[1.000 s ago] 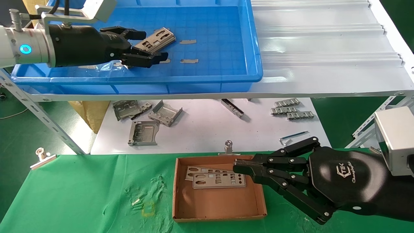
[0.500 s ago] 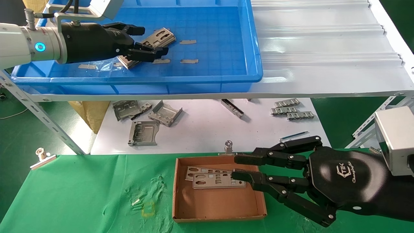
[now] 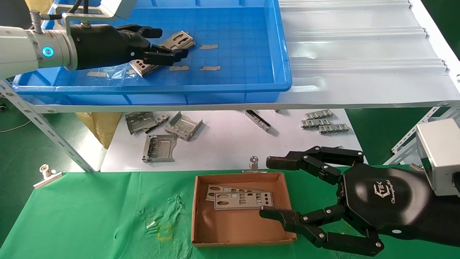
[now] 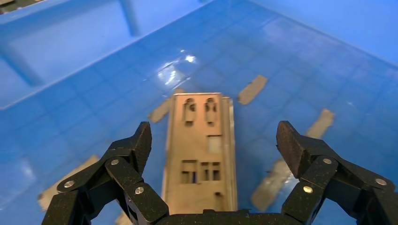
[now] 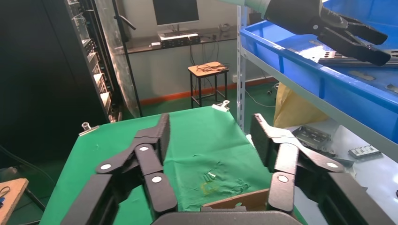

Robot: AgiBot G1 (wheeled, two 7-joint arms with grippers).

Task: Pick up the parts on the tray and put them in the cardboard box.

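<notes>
Left tool [image 3: 169,46], spread wide around a part [image 3: 163,53] lying in the tray [image 3: 251,72], should close squarely on its long edges, while right tool [image 3: 275,189] hangs empty over the cardboard box [image 3: 201,230].

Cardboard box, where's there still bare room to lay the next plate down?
In the cardboard box, the near half is bare floor, between the two plates stacked against the far wall and the near wall. The far half is crowded. The right gripper hangs half open over the right wall, so coming in from the left side looks easier.
</notes>
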